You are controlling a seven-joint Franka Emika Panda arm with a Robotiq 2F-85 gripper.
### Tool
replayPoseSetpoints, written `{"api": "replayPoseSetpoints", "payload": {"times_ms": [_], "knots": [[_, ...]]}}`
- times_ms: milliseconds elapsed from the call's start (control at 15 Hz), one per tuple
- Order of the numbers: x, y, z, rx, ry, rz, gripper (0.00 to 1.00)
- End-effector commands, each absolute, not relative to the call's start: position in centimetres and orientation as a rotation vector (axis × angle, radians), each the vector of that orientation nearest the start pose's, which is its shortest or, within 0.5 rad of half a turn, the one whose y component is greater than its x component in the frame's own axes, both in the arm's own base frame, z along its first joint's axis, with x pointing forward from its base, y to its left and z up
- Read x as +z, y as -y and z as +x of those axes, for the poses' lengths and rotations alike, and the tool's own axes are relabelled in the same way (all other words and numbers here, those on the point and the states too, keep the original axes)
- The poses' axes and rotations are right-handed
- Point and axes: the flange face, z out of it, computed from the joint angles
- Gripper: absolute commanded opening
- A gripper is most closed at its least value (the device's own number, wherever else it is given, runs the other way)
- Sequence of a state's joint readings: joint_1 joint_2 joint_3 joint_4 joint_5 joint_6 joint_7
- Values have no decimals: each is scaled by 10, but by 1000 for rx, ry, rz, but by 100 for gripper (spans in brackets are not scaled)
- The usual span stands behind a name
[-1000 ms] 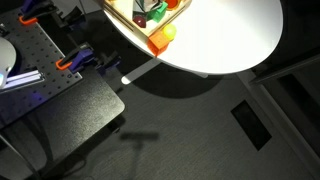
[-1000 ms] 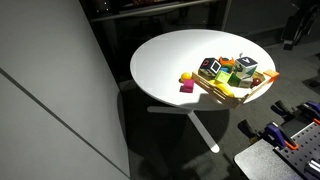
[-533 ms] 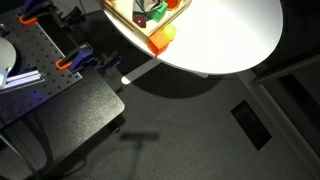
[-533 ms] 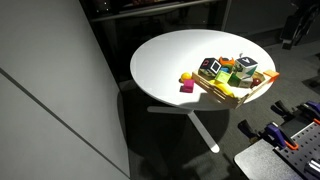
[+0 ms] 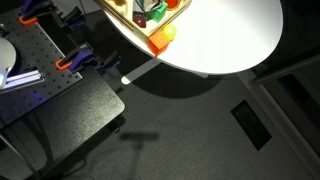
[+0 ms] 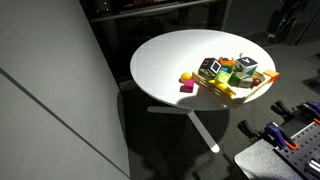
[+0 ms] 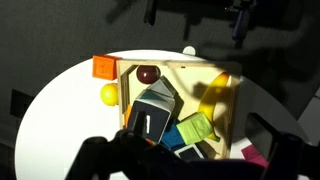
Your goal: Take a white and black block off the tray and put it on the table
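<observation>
The light-wood tray [image 7: 180, 66] sits on the round white table [image 7: 70, 100], full of blocks. A white and black block [image 7: 150, 120] with a teal side leans in the tray's left part. A second dark and white block [image 7: 196, 150] lies lower in the tray. My gripper [image 7: 190, 168] is open and empty, high above the tray, with its dark fingers [image 7: 100, 158] blurred at the bottom of the wrist view. In an exterior view the arm [image 6: 283, 20] is at the top right, beyond the tray [image 6: 225, 96] and the block [image 6: 209, 68].
Inside the tray are a green block [image 7: 197, 128], a yellow banana shape [image 7: 210, 95] and a dark red ball [image 7: 148, 73]. On the table beside it lie an orange block [image 7: 104, 67], a yellow ball [image 7: 108, 95] and a magenta block [image 7: 255, 152]. A dark perforated bench [image 5: 30, 60] stands nearby.
In an exterior view the arm at the top right has shifted left, towards the table. The tray and blocks have not moved.
</observation>
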State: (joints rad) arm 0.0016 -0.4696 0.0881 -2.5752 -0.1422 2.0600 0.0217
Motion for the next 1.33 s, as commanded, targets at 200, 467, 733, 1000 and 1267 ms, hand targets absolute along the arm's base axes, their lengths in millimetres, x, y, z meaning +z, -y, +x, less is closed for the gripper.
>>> {"api": "replayPoseSetpoints", "payload": {"times_ms": [200, 467, 733, 1000, 1267], "knots": [[402, -11, 435, -32, 158, -3279, 100], [383, -4, 459, -31, 129, -3259, 100], [356, 2, 475, -2, 120, -3237, 100], [329, 8, 484, 53, 104, -3219, 100], [306, 11, 486, 120, 80, -3189, 100]]}}
